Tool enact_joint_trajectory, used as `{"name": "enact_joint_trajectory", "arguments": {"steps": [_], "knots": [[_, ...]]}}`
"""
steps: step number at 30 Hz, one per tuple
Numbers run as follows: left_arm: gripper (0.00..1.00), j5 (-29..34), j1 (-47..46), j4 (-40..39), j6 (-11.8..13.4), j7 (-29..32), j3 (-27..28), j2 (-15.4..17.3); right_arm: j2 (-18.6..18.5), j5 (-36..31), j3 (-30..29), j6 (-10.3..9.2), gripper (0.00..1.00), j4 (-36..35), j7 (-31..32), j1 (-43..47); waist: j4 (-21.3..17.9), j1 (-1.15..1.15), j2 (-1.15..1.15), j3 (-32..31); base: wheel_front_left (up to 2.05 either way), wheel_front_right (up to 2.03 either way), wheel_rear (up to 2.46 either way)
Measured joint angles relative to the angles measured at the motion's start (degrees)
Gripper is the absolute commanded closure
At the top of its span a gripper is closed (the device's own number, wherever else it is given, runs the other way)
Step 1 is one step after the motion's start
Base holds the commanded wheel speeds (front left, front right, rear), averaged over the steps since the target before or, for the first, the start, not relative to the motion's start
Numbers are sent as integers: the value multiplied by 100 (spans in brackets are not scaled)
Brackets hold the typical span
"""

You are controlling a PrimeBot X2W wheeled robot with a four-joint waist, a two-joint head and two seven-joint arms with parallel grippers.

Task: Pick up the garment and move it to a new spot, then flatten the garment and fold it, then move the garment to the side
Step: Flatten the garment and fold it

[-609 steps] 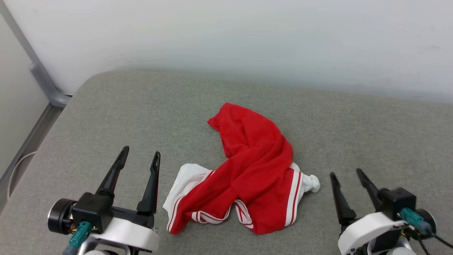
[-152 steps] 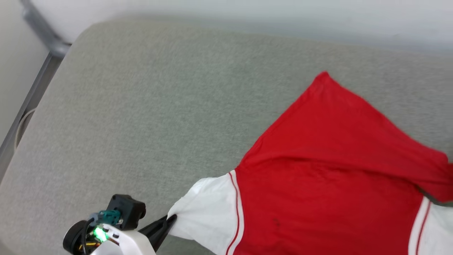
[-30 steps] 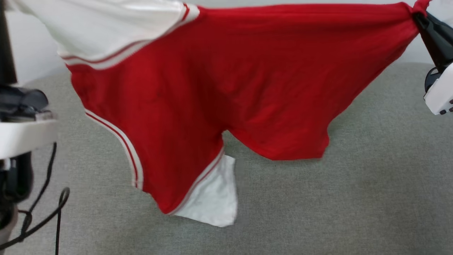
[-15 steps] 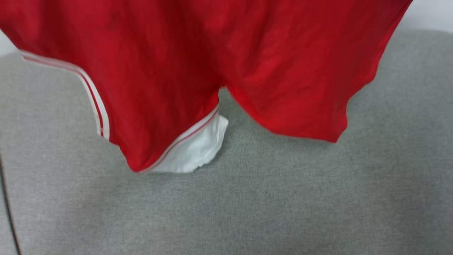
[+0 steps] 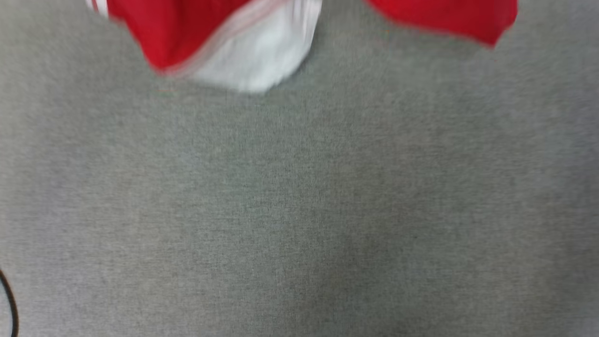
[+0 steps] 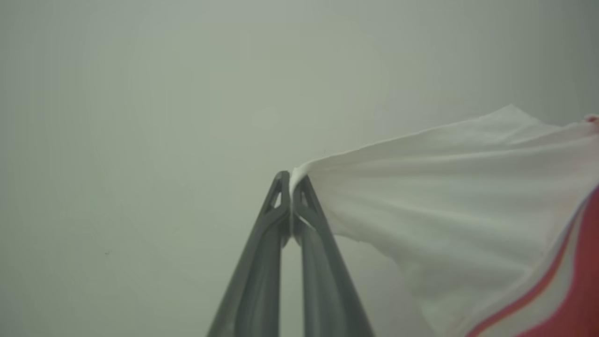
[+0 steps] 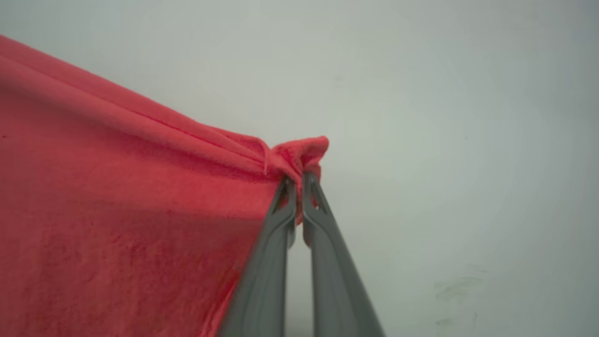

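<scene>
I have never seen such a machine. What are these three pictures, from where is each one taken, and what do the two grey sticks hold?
This is a robot with two arms. Each arm ends in a gripper: two long fingers that pinch. One picture comes from a camera on its head, looking down at a grey padded surface; the garment, a red shirt with white sleeves, shows blurred along the top. The other two come from cameras on the wrists. The left gripper is shut on a white sleeve; the right gripper is shut on a bunched red edge.

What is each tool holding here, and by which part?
Both hold the jersey: the left tool pinches the edge of a white sleeve, the right tool a bunched bit of red edge.
</scene>
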Motion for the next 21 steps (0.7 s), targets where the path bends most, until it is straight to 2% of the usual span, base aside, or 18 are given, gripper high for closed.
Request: {"name": "enact_joint_trajectory", "arguments": {"steps": [6, 12, 16, 21], "knots": [[100, 356, -1691, 1601, -359, -220, -439, -547, 2, -575, 104, 10, 100, 1235, -616, -1252, 76, 1, 0, 629, 0, 0, 0], [100, 808, -2748, 2866, -445, -831, -724, -945, 16, -1102, 214, 30, 100, 2290, -1304, -2219, 199, 1, 0, 1017, 0, 0, 0], [100, 880, -2892, 3577, -553, -1076, -862, -1150, 90, -1369, 104, 32, 100, 2942, -1767, -2542, 308, 1, 0, 1173, 0, 0, 0], [100, 837, -2495, 3941, -660, -1203, -904, -1414, 203, -1560, 86, 26, 100, 3533, -2240, -2513, 435, 0, 0, 1260, 0, 0, 0]]}}
